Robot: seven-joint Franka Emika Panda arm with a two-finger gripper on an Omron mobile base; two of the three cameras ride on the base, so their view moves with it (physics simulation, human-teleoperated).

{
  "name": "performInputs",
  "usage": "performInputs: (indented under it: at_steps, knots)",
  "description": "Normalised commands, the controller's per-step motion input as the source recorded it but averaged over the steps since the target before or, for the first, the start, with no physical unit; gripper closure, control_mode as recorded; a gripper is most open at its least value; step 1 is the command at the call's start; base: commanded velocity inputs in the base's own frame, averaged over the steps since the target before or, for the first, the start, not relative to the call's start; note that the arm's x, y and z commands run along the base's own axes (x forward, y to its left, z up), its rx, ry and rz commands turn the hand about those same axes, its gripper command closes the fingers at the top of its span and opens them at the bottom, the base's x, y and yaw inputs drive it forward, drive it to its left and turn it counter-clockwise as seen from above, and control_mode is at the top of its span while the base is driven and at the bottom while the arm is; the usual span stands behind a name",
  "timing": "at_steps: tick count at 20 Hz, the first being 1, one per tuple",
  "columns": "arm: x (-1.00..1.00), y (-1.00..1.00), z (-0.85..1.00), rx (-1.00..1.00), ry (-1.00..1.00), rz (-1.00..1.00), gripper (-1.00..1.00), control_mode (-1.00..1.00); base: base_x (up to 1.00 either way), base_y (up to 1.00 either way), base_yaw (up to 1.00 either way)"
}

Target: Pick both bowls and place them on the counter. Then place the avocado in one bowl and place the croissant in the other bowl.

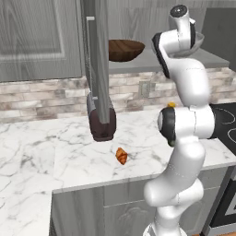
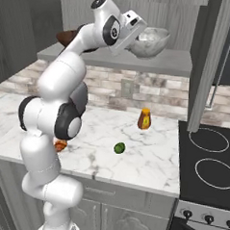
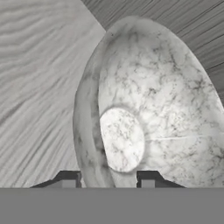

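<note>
1. Marbled bowl (image 2: 151, 42): pale grey-white, upright on the grey shelf above the counter (image 2: 153, 158).
2. Wooden bowl (image 1: 124, 49): dark brown, upright on the same shelf.
3. Croissant (image 1: 121, 156): orange-brown, lying near the counter's front edge.
4. Avocado (image 2: 119, 147): dark green, on the counter.

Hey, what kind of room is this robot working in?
A kitchen, rendered rather than real: a white marble counter over grey cabinets, a black stovetop beside it, and a brick backsplash under a shelf holding bowls.

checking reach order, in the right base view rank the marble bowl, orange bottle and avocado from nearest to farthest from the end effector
1. Marble bowl, on the shelf at the end effector, its rim between the fingers.
2. Orange bottle, below on the counter near the backsplash.
3. Avocado, lower, toward the counter's front.
</note>
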Motion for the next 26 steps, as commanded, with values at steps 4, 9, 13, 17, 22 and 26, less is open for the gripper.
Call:
performInputs:
  at_steps: [4,9,13,17,22,26]
  knots:
    - [-0.59,0.06,-0.09,0.03,-0.01,0.00,1.00,-1.00,0.00,0.00,0.00]
    - [-0.91,0.19,-0.11,0.04,0.00,0.00,1.00,-1.00,0.00,0.00,0.00]
    - [-0.99,0.21,-0.09,0.06,0.00,-0.01,1.00,-1.00,0.00,0.00,0.00]
    - [-1.00,0.20,-0.06,0.06,0.00,-0.02,1.00,-1.00,0.00,0.00,0.00]
    - [-1.00,0.18,-0.07,0.05,0.00,-0.02,1.00,-1.00,0.00,0.00,0.00]
    - [-1.00,0.14,-0.10,0.07,0.01,-0.02,1.00,-1.00,0.00,0.00,0.00]
